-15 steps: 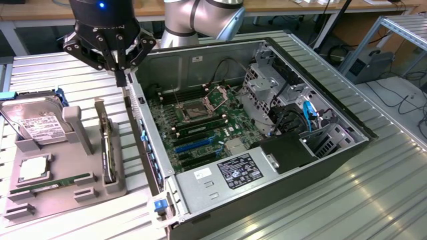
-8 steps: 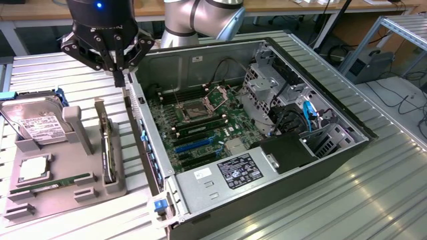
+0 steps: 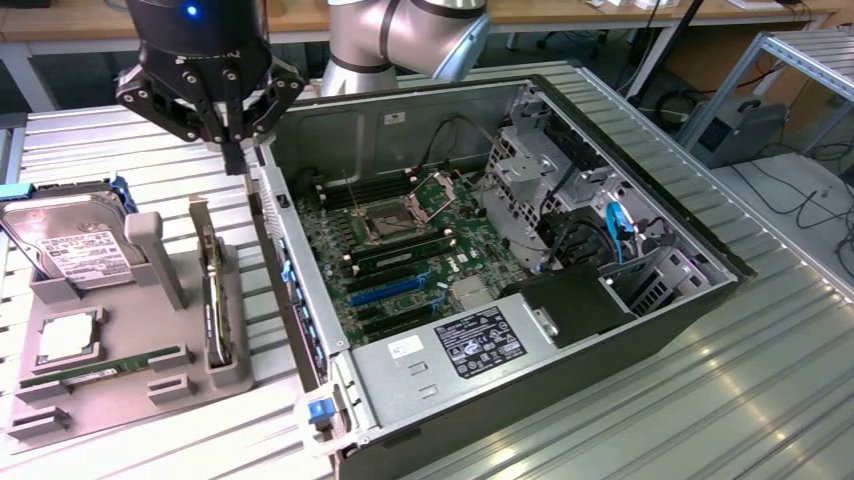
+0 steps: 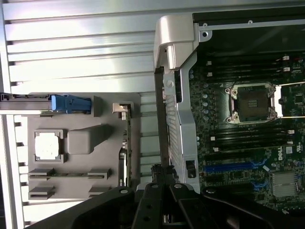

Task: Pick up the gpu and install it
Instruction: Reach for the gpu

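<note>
Pick-up step, approach: gripper (image 3: 238,152) clenched, empty, hovers near gpu (image 3: 208,290) standing in grey holder (image 3: 127,395); grasping needs jaws parted over card's top edge

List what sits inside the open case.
A motherboard with an open CPU socket, blue slots, a drive cage, cables and a black shroud. Whatever lies under the shroud is covered. The gpu stands outside, in the tray.

We judge this a robotics lab. A ribbed metal worktable (image 3: 694,400) lies lower right. Wooden benches (image 3: 561,12) cross the top, with loose cables (image 3: 801,197) at right.
</note>
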